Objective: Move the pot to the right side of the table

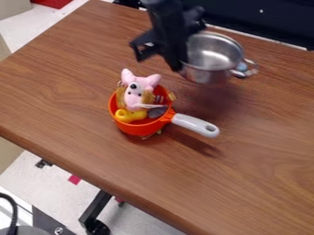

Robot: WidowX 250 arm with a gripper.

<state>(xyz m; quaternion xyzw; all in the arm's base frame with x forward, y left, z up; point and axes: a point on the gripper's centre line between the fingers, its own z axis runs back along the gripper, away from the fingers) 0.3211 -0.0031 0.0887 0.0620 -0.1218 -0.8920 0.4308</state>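
One metal pot [211,57], in gripper [176,63], above wooden table [80,103]

- Orange bowl [133,131], pale handle [195,125] pointing lower right
- Pink plush toy [133,100], dark nose, upright in bowl
- Yellow item [127,116], same bowl, at plush's base
- Red object [54,2], upper-left edge
- Pink patch [74,179] on floor [55,197]
- Black cable [14,210], lower left

Black robot arm [167,20] down from the view's top edge, near the middle, lower end in the upper half
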